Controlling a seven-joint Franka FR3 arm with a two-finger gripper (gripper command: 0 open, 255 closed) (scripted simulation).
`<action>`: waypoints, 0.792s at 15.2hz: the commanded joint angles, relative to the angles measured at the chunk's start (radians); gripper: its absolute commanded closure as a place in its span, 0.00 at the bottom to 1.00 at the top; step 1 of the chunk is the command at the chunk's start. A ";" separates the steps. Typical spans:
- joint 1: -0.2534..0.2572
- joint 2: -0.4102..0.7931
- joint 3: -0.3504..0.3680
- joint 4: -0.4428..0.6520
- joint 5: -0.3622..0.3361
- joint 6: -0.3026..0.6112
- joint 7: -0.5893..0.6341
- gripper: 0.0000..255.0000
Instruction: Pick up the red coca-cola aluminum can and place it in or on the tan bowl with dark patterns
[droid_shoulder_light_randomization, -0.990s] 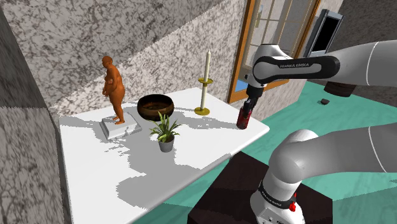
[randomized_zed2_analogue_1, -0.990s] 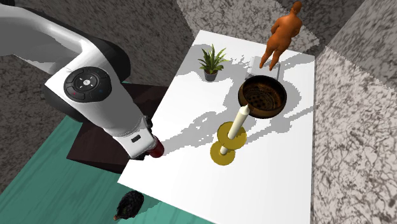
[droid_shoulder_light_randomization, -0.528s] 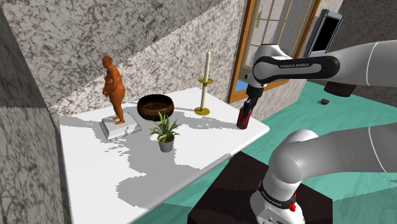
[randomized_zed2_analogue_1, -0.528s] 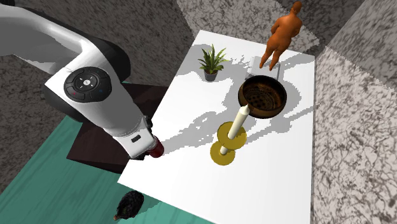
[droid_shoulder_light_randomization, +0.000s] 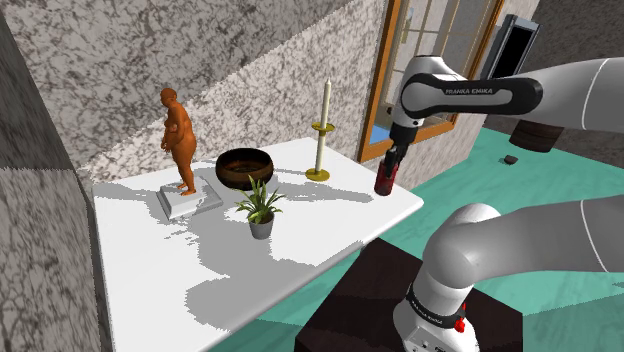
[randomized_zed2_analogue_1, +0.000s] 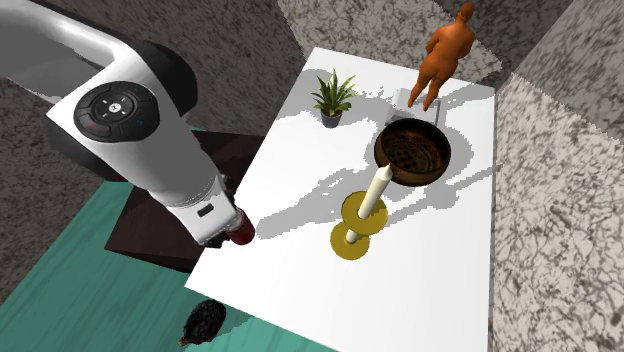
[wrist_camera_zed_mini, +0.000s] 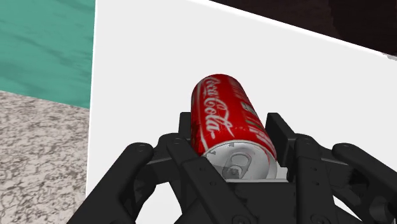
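The jaws are clamped on the red can, holding it upright by its top at the surface's edge nearest the stand, well apart from the brown bowl near the far edge, between statue and candle.
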 joint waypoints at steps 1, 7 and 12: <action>0.003 -0.002 0.008 0.024 0.007 -0.026 -0.001 1.00; 0.011 -0.001 0.029 0.103 0.027 -0.104 -0.004 1.00; 0.019 0.007 0.045 0.173 0.042 -0.166 -0.008 1.00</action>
